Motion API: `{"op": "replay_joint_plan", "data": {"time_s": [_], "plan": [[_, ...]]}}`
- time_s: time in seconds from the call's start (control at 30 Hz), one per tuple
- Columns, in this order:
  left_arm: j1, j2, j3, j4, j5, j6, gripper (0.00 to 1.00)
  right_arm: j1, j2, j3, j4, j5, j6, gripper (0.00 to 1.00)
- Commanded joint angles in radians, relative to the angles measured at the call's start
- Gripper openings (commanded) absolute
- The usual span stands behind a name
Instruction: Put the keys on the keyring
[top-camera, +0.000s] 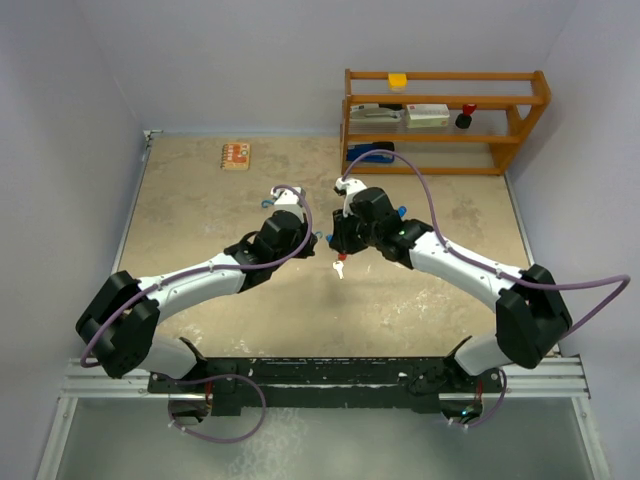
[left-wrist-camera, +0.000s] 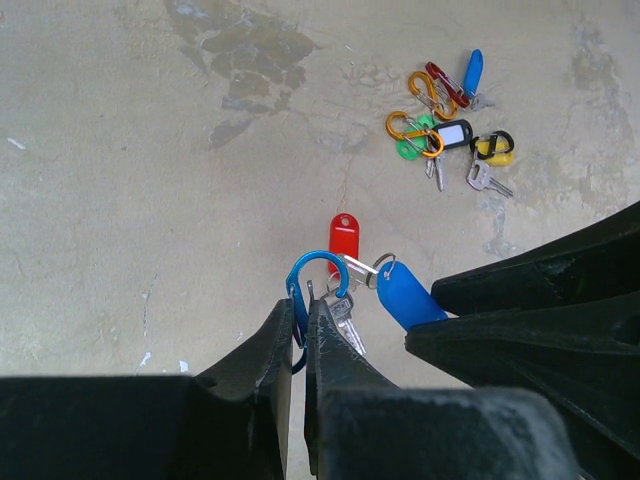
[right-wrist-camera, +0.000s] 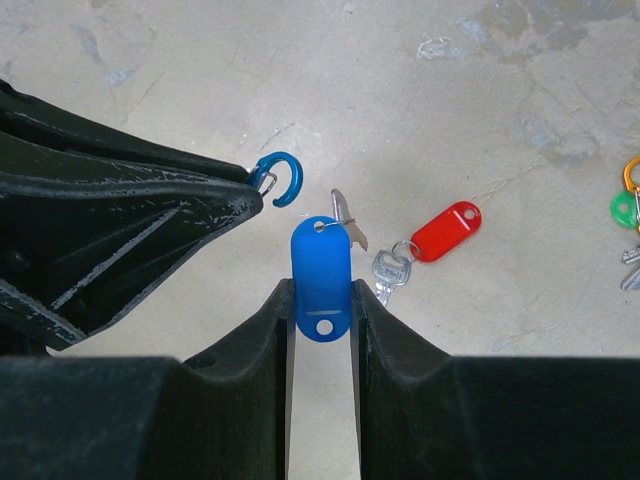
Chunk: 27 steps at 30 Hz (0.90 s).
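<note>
My left gripper (left-wrist-camera: 303, 305) is shut on a blue S-shaped clip (left-wrist-camera: 318, 272) and holds it above the table. My right gripper (right-wrist-camera: 320, 285) is shut on the blue plastic head (right-wrist-camera: 320, 258) of a key; its silver blade (right-wrist-camera: 344, 212) and ring sit close to the clip's open hook (right-wrist-camera: 281, 178). I cannot tell whether the ring is on the hook. A red-headed key (right-wrist-camera: 446, 230) lies on the table just beyond. More keys and orange and red clips lie in a pile (left-wrist-camera: 445, 125) farther off. In the top view the two grippers (top-camera: 326, 240) meet at mid-table.
A wooden shelf (top-camera: 440, 120) with boxes and small items stands at the back right. A small orange notebook (top-camera: 236, 155) lies at the back left. Walls close in on the table's left, back and right.
</note>
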Motion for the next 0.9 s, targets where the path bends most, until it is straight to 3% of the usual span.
{"op": "replay_joint_plan", "data": {"time_s": [0.0, 0.87], "plan": [[-0.01, -0.005, 0.026, 0.045, -0.026, -0.019, 0.0, 0.0, 0.013, 0.049, 0.026, 0.015, 0.019, 0.23], [-0.02, 0.031, 0.036, 0.073, -0.043, -0.042, 0.0, 0.0, 0.03, 0.061, 0.036, 0.006, 0.032, 0.23]]}}
